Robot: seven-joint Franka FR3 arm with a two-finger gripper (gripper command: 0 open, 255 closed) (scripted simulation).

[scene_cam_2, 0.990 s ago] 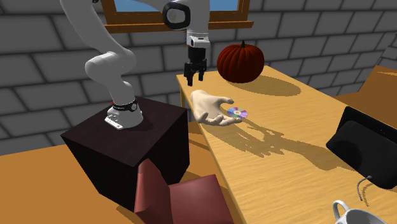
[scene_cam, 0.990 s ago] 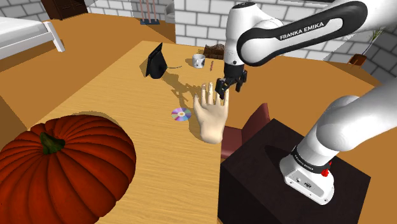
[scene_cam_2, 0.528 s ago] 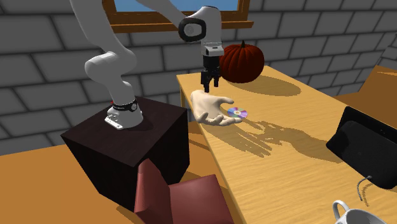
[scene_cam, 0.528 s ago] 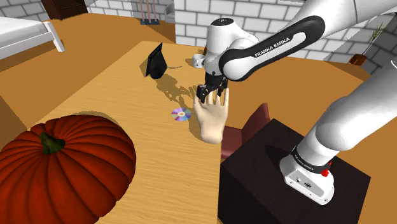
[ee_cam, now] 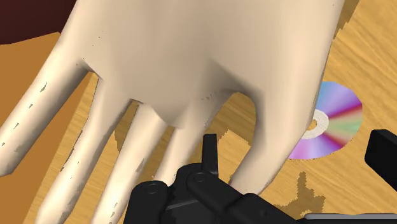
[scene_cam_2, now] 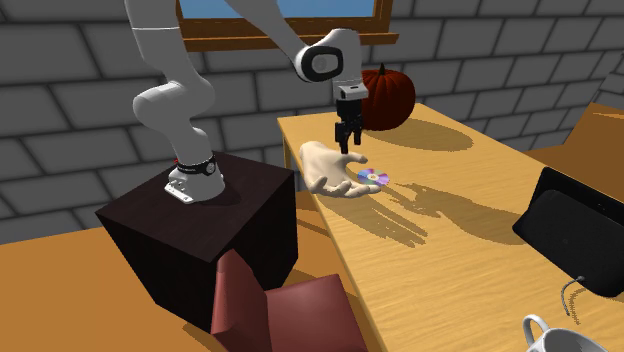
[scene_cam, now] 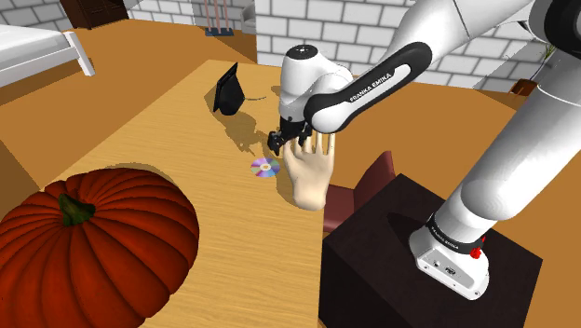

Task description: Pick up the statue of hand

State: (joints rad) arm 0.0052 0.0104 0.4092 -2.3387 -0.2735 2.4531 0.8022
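**A:** Where to find the pale cream statue of a hand (scene_cam: 307, 177)?

**B:** Flat on the light wooden table (scene_cam: 158, 140), near the edge beside the dark box stand (scene_cam: 410, 270), fingers pointing away from that stand.

**A:** And the jaws?

**B:** Apart, clamped on nothing. Hanging from the white arm (scene_cam: 372, 79) just above the statue's finger end. Seen from the wrist, straddling the thumb: one black tip over the gap between thumb and forefinger, the other out past the shiny rainbow disc (ee_cam: 331, 121).

**A:** How to finish the approach well?

**B:** Probably best to come straight down with the thumb centred in the gap. No sideways drift and no twist of the wrist. Stop short of the table top. Close only with both tips below the thumb's upper surface, and as near the thumb's root as possible.

**A:** Why the root?

**B:** Rounded, smooth-looking surface, so a likely risk of slipping off the tip. Also a broad palm off to one side, likely to swing down on lifting. Hence a slow, level lift.

**A:** Anything else to mind?

**B:** The disc. Just beside the thumb, its edge hidden behind it; impossible to tell whether touching. Keep the outer tip off it. Large orange pumpkin (scene_cam: 93, 242) well apart, no concern.
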